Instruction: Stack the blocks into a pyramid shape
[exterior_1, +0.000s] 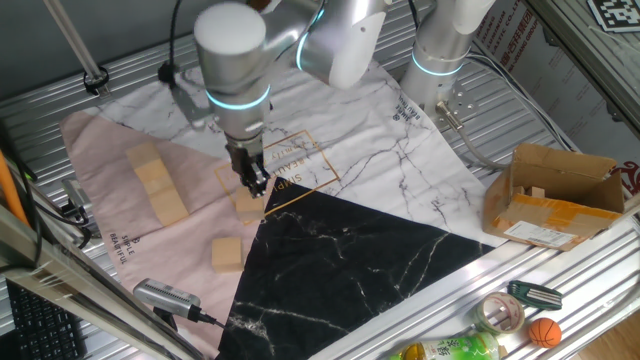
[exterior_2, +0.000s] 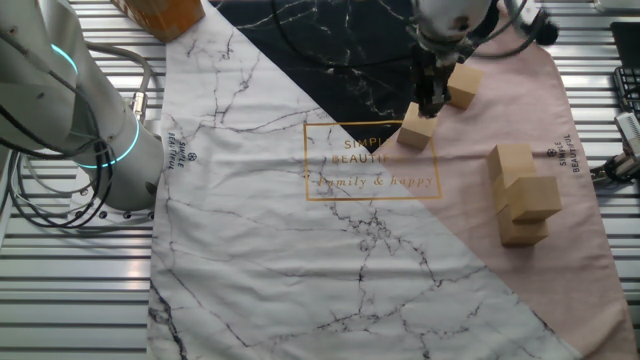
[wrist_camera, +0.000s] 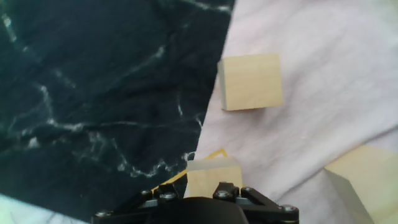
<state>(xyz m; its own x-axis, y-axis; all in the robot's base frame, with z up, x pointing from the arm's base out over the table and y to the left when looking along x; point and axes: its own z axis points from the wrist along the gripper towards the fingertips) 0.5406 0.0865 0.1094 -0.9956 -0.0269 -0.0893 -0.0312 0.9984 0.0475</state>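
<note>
My gripper (exterior_1: 257, 188) (exterior_2: 430, 108) points straight down over the middle of the cloth, where the pink, white and black patches meet. It is partly open above one wooden block (exterior_1: 248, 207) (exterior_2: 418, 127) (wrist_camera: 213, 177), which fills the gap between the jaws in the hand view. A second block (exterior_1: 227, 254) (exterior_2: 463, 85) (wrist_camera: 250, 81) lies alone on the pink patch close by. Three more blocks (exterior_1: 160, 187) (exterior_2: 522, 195) sit stacked, one on top of the other two, farther out on the pink patch; the corner of one (wrist_camera: 367, 180) shows in the hand view.
A marbled cloth mat (exterior_1: 400, 150) covers the table. An open brown cardboard box (exterior_1: 555, 195) (exterior_2: 160, 12) stands off the mat. A tape roll (exterior_1: 503, 313), a small orange ball (exterior_1: 544, 332) and a bottle (exterior_1: 450, 349) lie along the front rail. The arm's base (exterior_2: 90, 130) rises beside the mat.
</note>
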